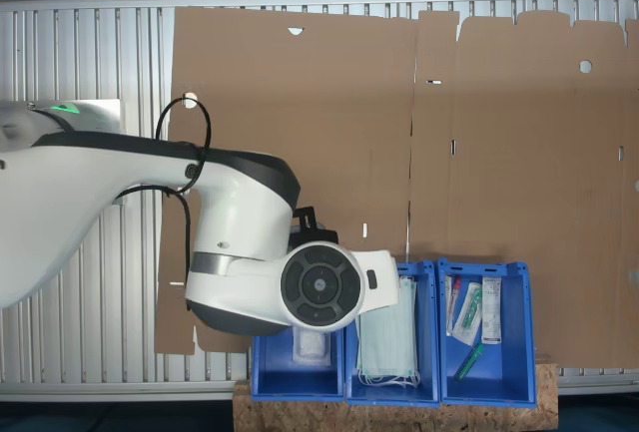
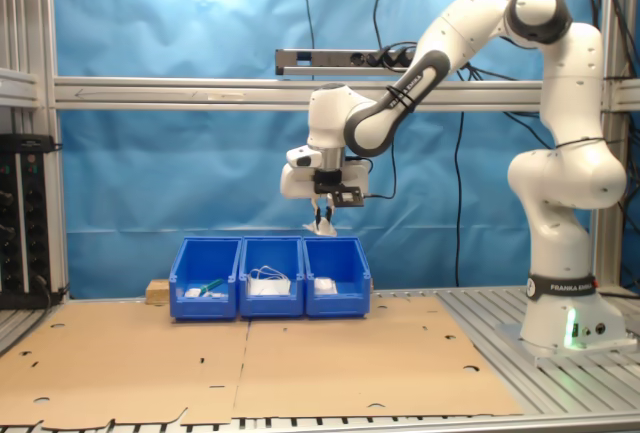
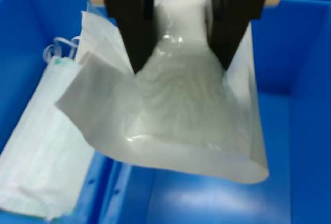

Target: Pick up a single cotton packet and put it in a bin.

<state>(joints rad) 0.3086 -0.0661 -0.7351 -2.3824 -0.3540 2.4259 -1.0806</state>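
Note:
My gripper (image 3: 181, 68) is shut on a cotton packet (image 3: 181, 115), a translucent white pouch that hangs bulging below the two black fingers (image 3: 129, 22). In the second exterior view the gripper (image 2: 322, 215) hovers well above the bin (image 2: 337, 275) at the row's end on the second exterior view's right, the packet (image 2: 322, 224) dangling from it. The bin's blue wall (image 3: 305, 105) shows under the packet in the wrist view. In the first exterior view the arm covers much of this bin (image 1: 275, 377); another white packet (image 1: 310, 347) lies inside it.
Three blue crates stand in a row against the backdrop. The middle one (image 2: 271, 275) holds pale green masks (image 1: 387, 342), also seen in the wrist view as masks (image 3: 36, 157). The third crate (image 1: 486, 347) holds syringes and long packets. Cardboard (image 2: 300, 358) covers the table.

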